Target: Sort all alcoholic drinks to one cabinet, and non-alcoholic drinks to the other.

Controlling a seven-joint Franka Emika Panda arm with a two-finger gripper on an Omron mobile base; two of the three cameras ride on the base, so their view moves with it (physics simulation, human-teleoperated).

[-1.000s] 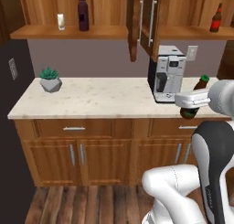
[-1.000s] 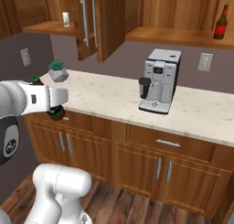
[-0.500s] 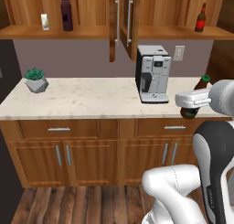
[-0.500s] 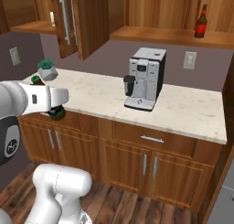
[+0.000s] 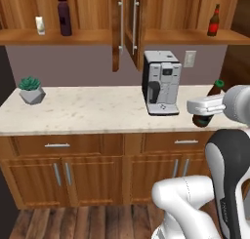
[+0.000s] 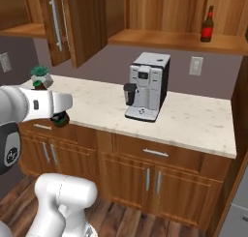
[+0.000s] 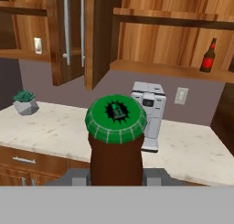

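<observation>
- Gripper (image 7: 116, 179): jaws clamped on a dark brown glass beer bottle with green cap (image 7: 116, 143), carried upright in front of the arm, level with the counter edge.
- Change since a second ago: whole view slid sideways; the base has driven right, and the white coffee machine (image 5: 161, 83) now sits mid-frame.
- Meaning: carry is heading toward the right-hand open cabinet shelf (image 5: 195, 36), where a second brown beer bottle with red label (image 5: 213, 21) stands.
- Left shelf: small white carton (image 5: 40, 25) beside tall dark purple bottle (image 5: 63, 16); already sorted.
- Unchanged: grip, bottle upright.
</observation>
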